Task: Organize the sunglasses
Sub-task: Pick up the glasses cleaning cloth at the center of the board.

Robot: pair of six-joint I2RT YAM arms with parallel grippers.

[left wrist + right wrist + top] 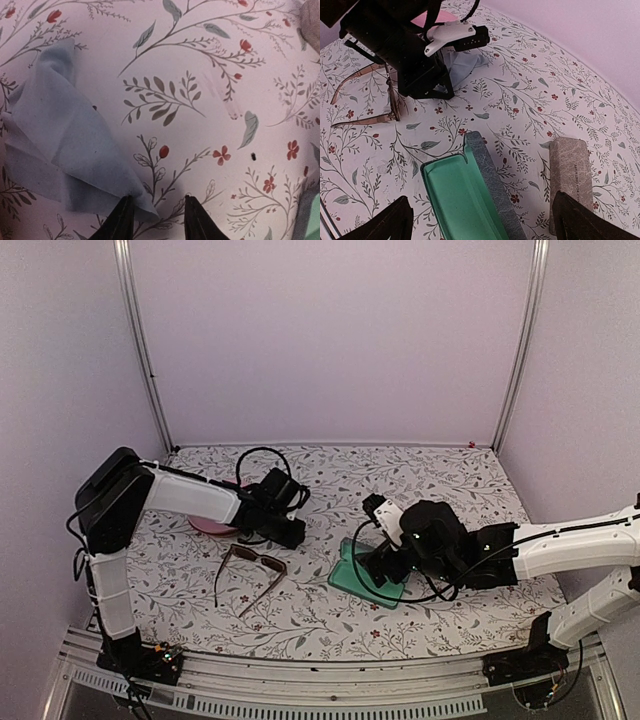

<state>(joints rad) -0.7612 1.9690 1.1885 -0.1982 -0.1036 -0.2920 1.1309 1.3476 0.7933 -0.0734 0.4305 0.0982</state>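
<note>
Down low, left gripper point(156, 221) partly spread astride a corner of the blue cloth point(70, 145), right gripper point(485, 220) spread wide above the open green case point(455, 195), sunglasses point(258, 561) lying unfolded between the arms

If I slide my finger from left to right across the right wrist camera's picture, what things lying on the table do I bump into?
sunglasses with brown lenses → open case with green inside → closed grey-brown case

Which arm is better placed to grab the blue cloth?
Left. The left gripper straddles a corner of the cloth, jaws apart; the right gripper hangs open over the green case, farther away.
</note>
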